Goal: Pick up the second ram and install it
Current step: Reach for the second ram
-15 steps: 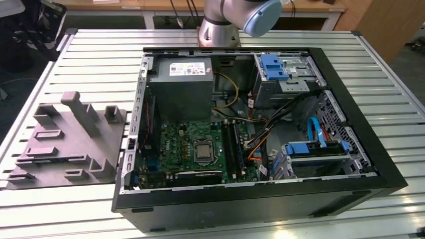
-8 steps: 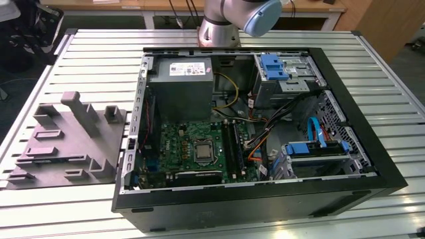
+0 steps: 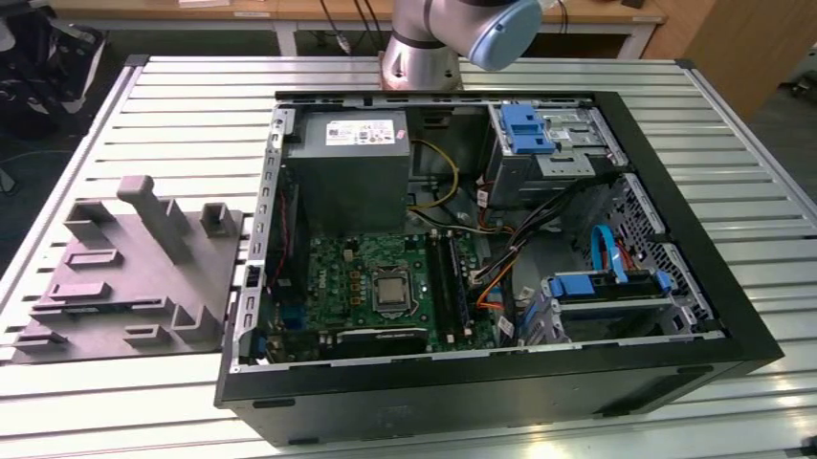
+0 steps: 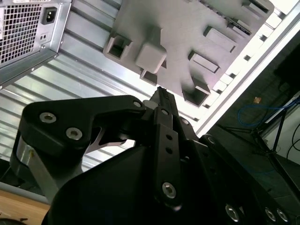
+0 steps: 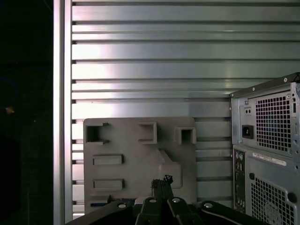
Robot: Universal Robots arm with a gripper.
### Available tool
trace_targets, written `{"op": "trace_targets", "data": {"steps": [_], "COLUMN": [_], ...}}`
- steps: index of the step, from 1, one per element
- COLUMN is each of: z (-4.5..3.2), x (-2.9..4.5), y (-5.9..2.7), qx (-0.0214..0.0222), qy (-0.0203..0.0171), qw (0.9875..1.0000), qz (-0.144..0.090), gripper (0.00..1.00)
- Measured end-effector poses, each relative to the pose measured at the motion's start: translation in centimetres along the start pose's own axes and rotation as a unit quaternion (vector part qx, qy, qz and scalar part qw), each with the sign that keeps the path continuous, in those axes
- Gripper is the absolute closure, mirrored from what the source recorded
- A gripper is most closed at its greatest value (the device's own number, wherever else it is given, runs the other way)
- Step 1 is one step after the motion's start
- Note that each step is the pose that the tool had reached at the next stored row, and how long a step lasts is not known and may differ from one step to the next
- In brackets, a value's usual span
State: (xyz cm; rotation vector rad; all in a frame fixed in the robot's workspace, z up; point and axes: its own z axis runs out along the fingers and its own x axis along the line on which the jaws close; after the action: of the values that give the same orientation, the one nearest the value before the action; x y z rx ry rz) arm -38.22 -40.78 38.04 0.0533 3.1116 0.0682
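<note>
1. Lying on the slatted table: an open computer case, interior facing up;
2. Sitting just beside the case, at the exterior view's left: a grey fixture tray;
3. Pointing toward that tray in both wrist views, well apart from it: the gripper, fingers pressing together tip to tip;
4. Running alongside the processor socket on the motherboard: the ram slots; not managing to tell whether the second ram is sitting there.
</note>
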Motion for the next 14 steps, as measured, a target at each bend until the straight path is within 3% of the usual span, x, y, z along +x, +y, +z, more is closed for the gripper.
{"op": "trace_targets", "data": {"steps": [3,14], "z": [0.09,0.42], "x": [0.33,0.48], "y": [-0.18,-0.60], "qx": [0.0000,0.0003], "qy": [0.0003,0.0003], "qw": [1.0000,1.0000], "qz": [0.000,0.000], "gripper": [0.90,0.90]}}
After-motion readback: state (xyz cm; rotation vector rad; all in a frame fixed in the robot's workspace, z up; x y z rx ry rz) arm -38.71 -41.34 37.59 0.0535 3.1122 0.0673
